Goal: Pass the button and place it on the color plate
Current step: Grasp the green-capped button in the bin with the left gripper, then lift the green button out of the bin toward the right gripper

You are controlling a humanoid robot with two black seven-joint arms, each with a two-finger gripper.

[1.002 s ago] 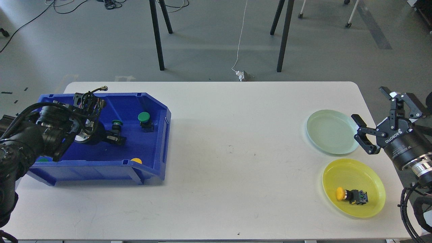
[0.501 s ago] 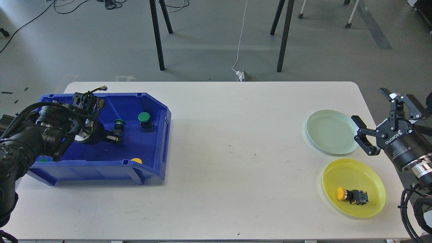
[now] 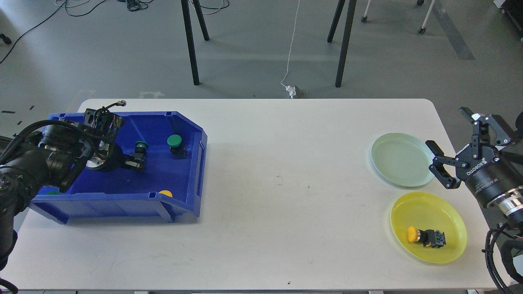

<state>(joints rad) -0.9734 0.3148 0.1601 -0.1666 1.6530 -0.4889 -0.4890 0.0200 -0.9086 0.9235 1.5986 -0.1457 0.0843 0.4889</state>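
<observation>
My left gripper (image 3: 137, 160) is inside the blue bin (image 3: 122, 204), shut on a small green button (image 3: 141, 146) and holding it just above the bin floor. A second green button (image 3: 175, 142) stands to its right. A yellow button (image 3: 165, 193) peeks over the bin's front wall, and another green one (image 3: 52, 192) shows at the front left. My right gripper (image 3: 445, 126) is open and empty, hovering by the right edge of the pale green plate (image 3: 398, 161). The yellow plate (image 3: 445, 216) holds a yellow button (image 3: 423, 237).
The white table (image 3: 278, 183) lies between the bin and the plates. Black stand legs (image 3: 190, 45) and a white cable (image 3: 291, 49) are on the floor beyond the far edge.
My left gripper has closed on the small green button inside the bin, with the arm barely moving. The right arm has barely moved.
</observation>
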